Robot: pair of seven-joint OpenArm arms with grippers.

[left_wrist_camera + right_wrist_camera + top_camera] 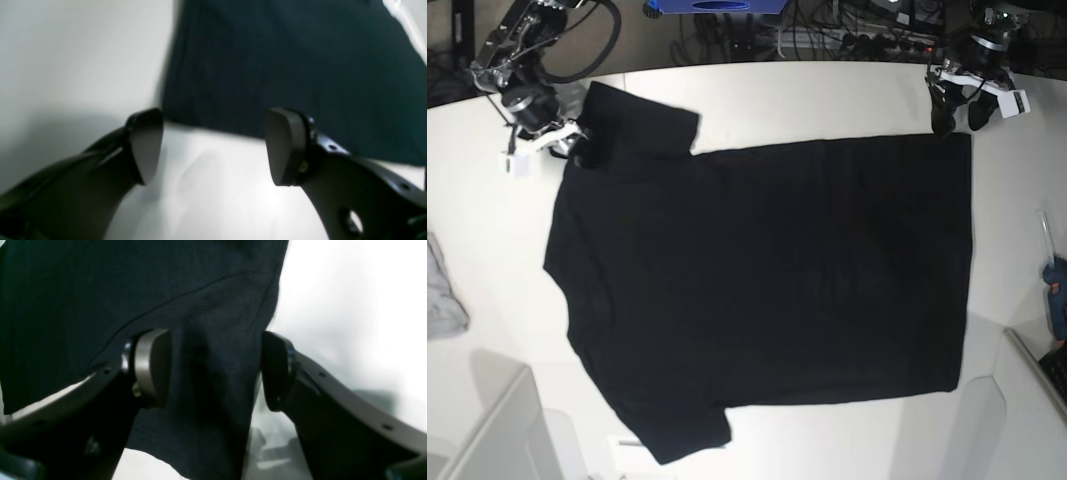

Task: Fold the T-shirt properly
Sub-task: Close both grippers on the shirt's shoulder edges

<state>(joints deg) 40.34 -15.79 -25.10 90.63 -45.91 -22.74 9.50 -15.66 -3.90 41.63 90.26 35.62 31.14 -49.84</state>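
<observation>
Across the white tabletop the black T-shirt lies spread flat. Right fingers straddle its far-left sleeve, spread wide; left fingers gape beside its far-right hem corner.

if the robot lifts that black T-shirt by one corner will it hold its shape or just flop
It will most likely flop. The T-shirt lies flat and thin on the white table, like soft cloth. In the right wrist view its sleeve lies flat between the open right fingers, and it probably drapes and trails. It looks light, and a push would likely wrinkle it.
</observation>
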